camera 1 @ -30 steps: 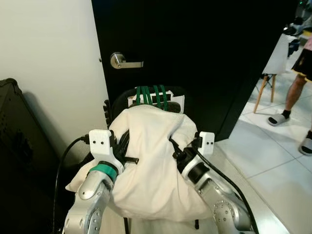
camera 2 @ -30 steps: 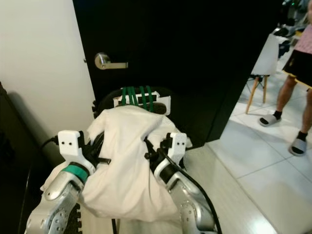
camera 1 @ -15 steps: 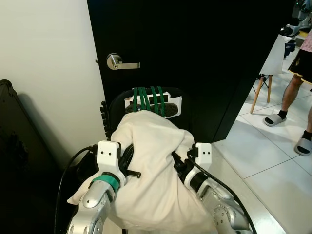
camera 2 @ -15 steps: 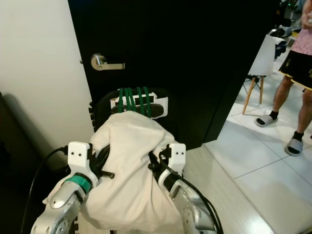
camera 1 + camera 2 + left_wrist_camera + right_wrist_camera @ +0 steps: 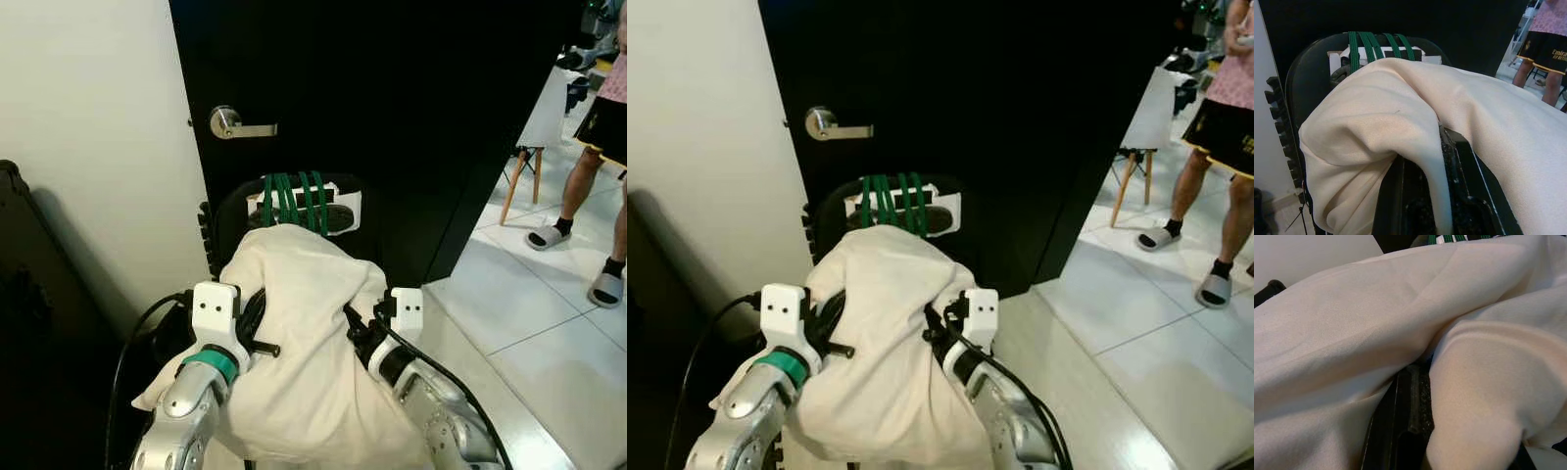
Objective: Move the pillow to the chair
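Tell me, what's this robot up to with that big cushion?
It holds a cream pillow between both arms, the left gripper and right gripper each pinching a fold of its cloth. The pillow hangs right in front of a black chair by a dark door. A person stands off to the right.

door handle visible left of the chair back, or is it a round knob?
No knob: the silver door handle is a lever with a horizontal arm, mounted on the black door above the chair.

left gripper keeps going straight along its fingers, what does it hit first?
The left gripper is already shut on the pillow, so pillow fabric comes first. Beyond that, probably the black chair back with the green straps, though depth is unclear.
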Robot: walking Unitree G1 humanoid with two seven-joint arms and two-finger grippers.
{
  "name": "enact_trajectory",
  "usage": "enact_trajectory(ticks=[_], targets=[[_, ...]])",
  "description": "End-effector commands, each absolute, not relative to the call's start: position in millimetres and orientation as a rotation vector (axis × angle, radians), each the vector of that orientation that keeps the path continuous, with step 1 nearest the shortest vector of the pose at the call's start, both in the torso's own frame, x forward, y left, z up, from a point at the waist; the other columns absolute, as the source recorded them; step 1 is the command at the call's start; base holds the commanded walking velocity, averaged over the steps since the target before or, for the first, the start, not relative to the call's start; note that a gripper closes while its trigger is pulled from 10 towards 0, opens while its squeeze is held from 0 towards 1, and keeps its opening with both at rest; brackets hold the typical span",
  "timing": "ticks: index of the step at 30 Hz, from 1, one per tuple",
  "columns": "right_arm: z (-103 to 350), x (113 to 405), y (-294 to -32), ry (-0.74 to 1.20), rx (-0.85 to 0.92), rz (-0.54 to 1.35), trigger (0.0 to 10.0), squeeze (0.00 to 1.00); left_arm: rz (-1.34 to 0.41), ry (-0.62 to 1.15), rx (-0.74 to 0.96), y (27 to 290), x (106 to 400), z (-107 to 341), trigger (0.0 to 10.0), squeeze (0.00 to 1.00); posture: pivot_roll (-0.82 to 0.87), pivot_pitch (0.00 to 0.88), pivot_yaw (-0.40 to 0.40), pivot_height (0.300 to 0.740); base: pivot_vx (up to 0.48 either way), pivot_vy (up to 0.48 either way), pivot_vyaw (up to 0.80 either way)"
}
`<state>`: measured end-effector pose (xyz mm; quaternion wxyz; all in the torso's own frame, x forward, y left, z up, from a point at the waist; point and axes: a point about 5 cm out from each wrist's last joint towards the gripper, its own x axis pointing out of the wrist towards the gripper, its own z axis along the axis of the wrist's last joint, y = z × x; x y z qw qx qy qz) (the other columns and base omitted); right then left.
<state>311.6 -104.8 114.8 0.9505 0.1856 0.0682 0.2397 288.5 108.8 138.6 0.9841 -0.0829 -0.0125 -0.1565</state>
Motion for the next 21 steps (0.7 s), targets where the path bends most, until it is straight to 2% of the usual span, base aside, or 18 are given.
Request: enact_trajectory(ticks=[1, 21], targets=[[121.4, 309.8, -87.7, 0.101, 0.383, 0.567, 10.0, 0.0, -0.388, -0.052, -0.172, 97.6, 285.9, 144.0, 10.0, 0.0, 0.04, 0.03, 0.087, 0.68, 0.0, 0.0, 0.0], [111.2, 305.6, -87.1, 0.127, 0.377, 0.571, 10.0, 0.0, -0.42, -0.041, -0.171, 96.1, 282.8, 142.1, 10.0, 0.0, 0.04, 0.018, 0.093, 0.615, 0.0, 0.0, 0.0]])
